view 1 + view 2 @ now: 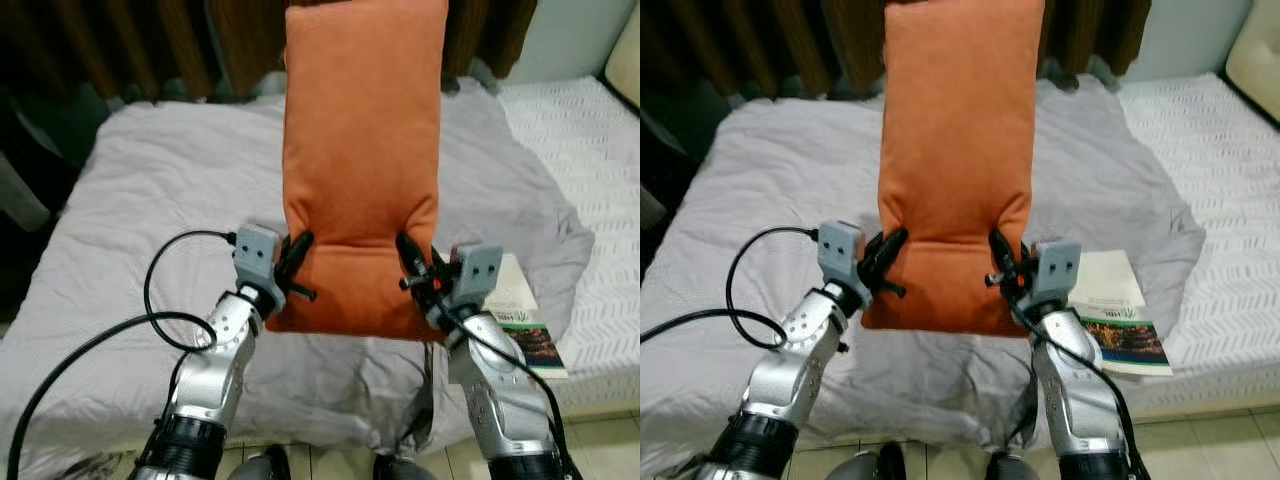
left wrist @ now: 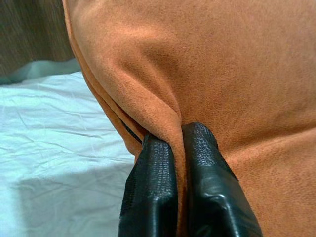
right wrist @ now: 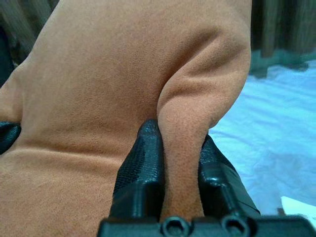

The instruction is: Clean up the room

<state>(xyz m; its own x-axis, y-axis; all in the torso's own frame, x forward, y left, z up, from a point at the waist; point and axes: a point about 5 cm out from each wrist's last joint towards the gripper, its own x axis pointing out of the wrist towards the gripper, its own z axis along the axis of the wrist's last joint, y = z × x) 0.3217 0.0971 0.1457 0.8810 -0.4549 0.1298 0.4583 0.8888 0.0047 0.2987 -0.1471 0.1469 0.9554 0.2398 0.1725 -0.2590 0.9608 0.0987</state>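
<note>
above the bed, held upright between both arms, hangs the orange cushion (image 1: 362, 150), a long rectangular pad whose lower end sags toward the robot while its top rises in front of the dark curtain (image 1: 130, 45). the left gripper (image 1: 293, 262) is pinched tight on a fold at the cushion's left edge, low down; the left wrist view shows its two black fingers (image 2: 153, 192) closed with only a thin ridge of fabric between them. the right gripper (image 1: 412, 260) is likewise clamped on the right edge at about the same height, its fingers (image 3: 140, 168) squeezing a thicker roll of the suede-like cover. under the cushion lies the grey blanket (image 1: 150, 200), rumpled across the mattress, and beside the right arm a book (image 1: 530, 340) rests near the bed's edge on the white quilted cover (image 1: 590, 160). judged from this, the step in hand is carrying or placing the cushion somewhere on the bed. to do it well, both arms should move together at equal height so the fabric is not stretched or twisted out of the thinner left pinch, and the cushion should be lowered flat, well apart from the book, before either gripper lets go.
</note>
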